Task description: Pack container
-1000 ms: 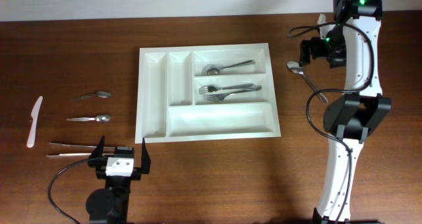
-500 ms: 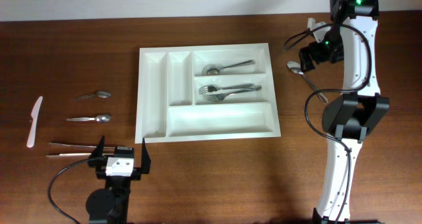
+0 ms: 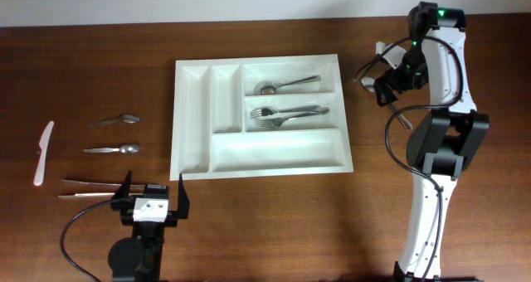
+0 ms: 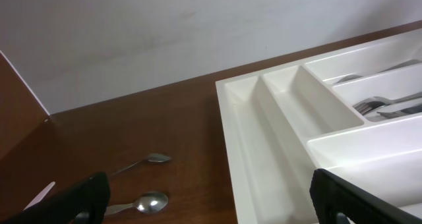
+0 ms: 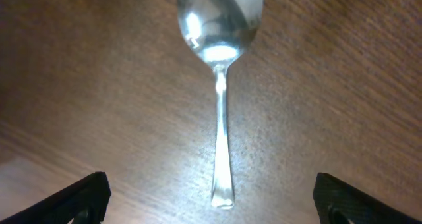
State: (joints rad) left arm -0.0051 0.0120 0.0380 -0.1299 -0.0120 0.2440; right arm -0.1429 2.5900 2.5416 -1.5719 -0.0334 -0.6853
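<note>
The white container (image 3: 274,152) lies mid-table, with a spoon (image 3: 286,84) in its upper long compartment and forks (image 3: 286,113) in the middle one. The left wrist view shows its narrow compartments (image 4: 283,118) bare. A loose spoon (image 5: 219,85) lies on the wood right of the container, its bowl away from the wrist camera. My right gripper (image 5: 214,201) hangs open just above it, with the handle end between the wide-set fingertips (image 5: 86,197). From overhead, that gripper (image 3: 386,87) covers the spoon's neck. My left gripper (image 3: 152,195) rests open near the front edge, holding nothing.
Left of the container lie two small spoons (image 3: 116,119) (image 3: 112,148), a white plastic knife (image 3: 42,153) and a pair of thin metal tongs (image 3: 87,188). The right arm's cable loops over the table beside the loose spoon's handle (image 3: 404,121).
My right gripper has turned and come down over the loose spoon. The left arm and all the cutlery have stayed put.
</note>
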